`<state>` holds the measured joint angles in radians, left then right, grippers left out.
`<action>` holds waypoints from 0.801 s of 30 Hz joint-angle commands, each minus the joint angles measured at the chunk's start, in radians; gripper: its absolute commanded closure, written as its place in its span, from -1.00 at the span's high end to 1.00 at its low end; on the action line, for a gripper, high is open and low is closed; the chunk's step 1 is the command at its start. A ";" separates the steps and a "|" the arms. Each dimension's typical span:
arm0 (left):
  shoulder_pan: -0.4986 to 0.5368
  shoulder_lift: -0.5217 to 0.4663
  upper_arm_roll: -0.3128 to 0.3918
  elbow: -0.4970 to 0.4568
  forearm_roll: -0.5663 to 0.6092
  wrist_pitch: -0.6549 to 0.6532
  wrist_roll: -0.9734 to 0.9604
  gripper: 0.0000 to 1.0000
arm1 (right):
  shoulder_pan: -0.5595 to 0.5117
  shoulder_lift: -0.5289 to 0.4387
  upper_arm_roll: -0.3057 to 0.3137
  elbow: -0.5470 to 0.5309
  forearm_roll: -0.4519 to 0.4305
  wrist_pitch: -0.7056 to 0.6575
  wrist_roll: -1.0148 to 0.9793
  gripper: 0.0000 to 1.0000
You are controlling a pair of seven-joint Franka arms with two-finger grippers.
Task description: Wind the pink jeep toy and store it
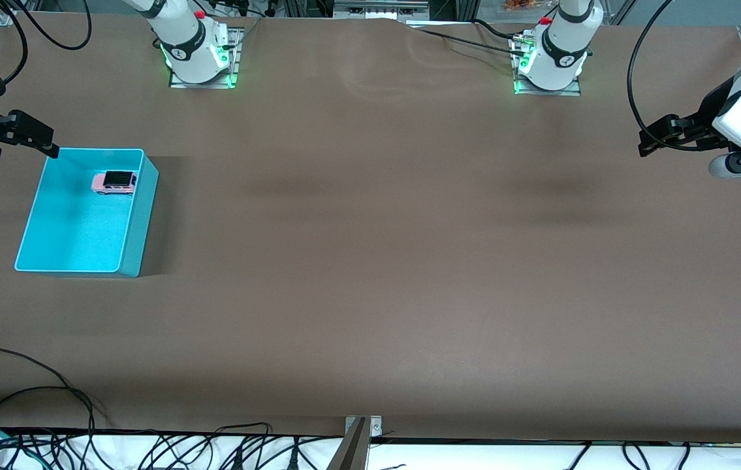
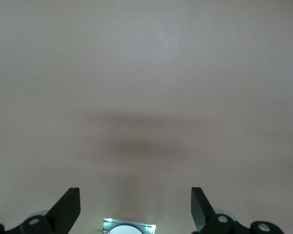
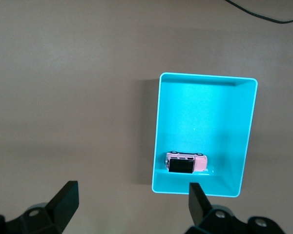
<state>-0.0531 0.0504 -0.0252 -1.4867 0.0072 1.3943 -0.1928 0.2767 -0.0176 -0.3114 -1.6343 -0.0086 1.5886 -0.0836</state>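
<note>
While parked inside the turquoise bin [image 1: 50, 254] — close to the wall farthest from the front camera, at the right arm's end of the table [image 1: 370, 261] — pink jeep toy [image 1: 113, 182] on its wheels, black roof up. Right gripper [image 1: 50, 149] in the air above the bin's farthest corner, fingers spread, grasping nothing. Left gripper [image 1: 646, 145] up over bare tabletop at the left arm's end — fingers [image 2: 68, 207] wide apart, empty.

White arms, black hands, green-lit bases, black cables
</note>
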 commanded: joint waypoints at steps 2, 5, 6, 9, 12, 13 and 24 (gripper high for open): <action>0.005 0.008 0.004 0.072 0.000 -0.024 0.015 1.00 | 0.006 0.008 -0.002 0.016 -0.018 -0.002 0.011 1.00; 0.009 0.008 0.013 0.074 -0.007 -0.024 0.018 1.00 | 0.004 0.010 -0.002 0.016 -0.018 -0.001 0.008 1.00; 0.012 0.008 0.014 0.074 -0.007 -0.024 0.018 1.00 | 0.006 0.014 -0.002 0.016 -0.018 -0.002 0.007 1.00; 0.015 0.008 0.014 0.075 -0.010 -0.024 0.018 1.00 | 0.006 0.019 0.000 0.017 -0.018 -0.002 0.005 1.00; 0.016 0.008 0.014 0.075 -0.010 -0.024 0.018 1.00 | 0.004 0.019 0.000 0.017 -0.018 -0.002 0.005 1.00; 0.015 0.008 0.014 0.075 -0.009 -0.024 0.018 1.00 | 0.006 0.019 0.000 0.019 -0.018 -0.002 0.005 1.00; 0.012 0.006 0.001 0.077 -0.006 -0.024 0.013 1.00 | 0.006 0.021 0.000 0.022 -0.016 -0.004 0.005 1.00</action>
<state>-0.0420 0.0495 -0.0169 -1.4393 0.0072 1.3926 -0.1926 0.2770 -0.0038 -0.3114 -1.6325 -0.0087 1.5899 -0.0836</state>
